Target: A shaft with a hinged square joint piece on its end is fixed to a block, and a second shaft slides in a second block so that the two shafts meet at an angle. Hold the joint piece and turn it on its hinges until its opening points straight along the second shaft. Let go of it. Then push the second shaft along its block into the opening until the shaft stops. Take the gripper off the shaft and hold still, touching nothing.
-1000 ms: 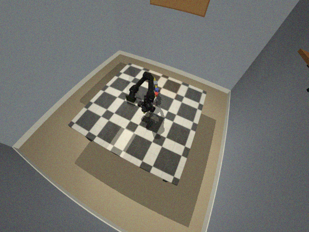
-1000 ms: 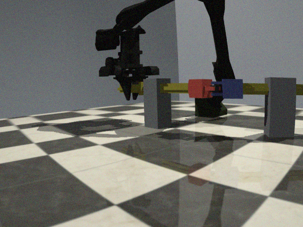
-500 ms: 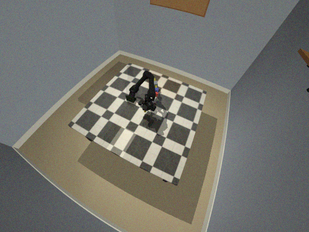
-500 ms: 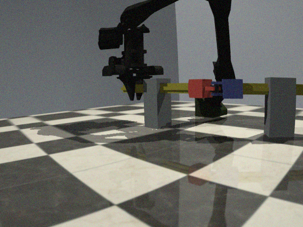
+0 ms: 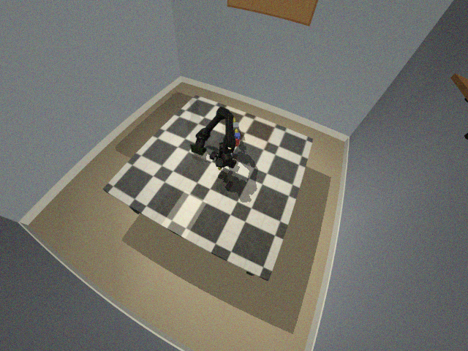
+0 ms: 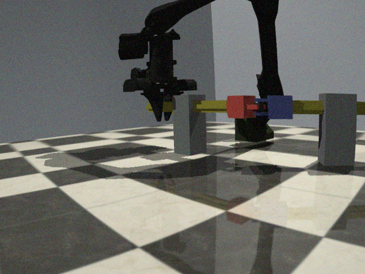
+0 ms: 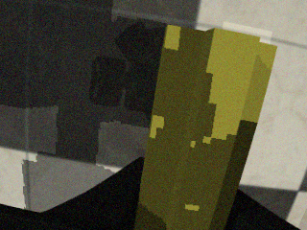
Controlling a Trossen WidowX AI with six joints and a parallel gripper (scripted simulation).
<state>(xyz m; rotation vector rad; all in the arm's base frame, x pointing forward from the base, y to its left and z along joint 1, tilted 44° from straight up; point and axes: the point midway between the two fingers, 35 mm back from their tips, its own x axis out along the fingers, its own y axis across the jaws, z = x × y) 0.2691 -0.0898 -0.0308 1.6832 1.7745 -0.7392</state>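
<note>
The second shaft (image 6: 210, 106) (image 7: 192, 120), yellow, runs through its grey block (image 6: 197, 129). Its inner end reaches the red joint piece (image 6: 240, 107) (image 5: 237, 142), with no gap visible in the exterior view; the depth inside is hidden. The red piece is hinged to the blue part (image 6: 280, 107) (image 5: 237, 134) on the end of the first shaft (image 6: 308, 107), which is fixed in the other grey block (image 6: 339, 129). My gripper (image 6: 162, 118) (image 7: 171, 172) points down and is shut on the second shaft's outer part, just outside its block. The fingers stand on both sides of the shaft.
The blocks stand on a black-and-white checkered table (image 5: 189, 208) (image 6: 141, 206). The arm's base (image 5: 197, 148) (image 6: 250, 129) stands behind the joint. The grey block of the second shaft is close beside my fingers in the exterior view.
</note>
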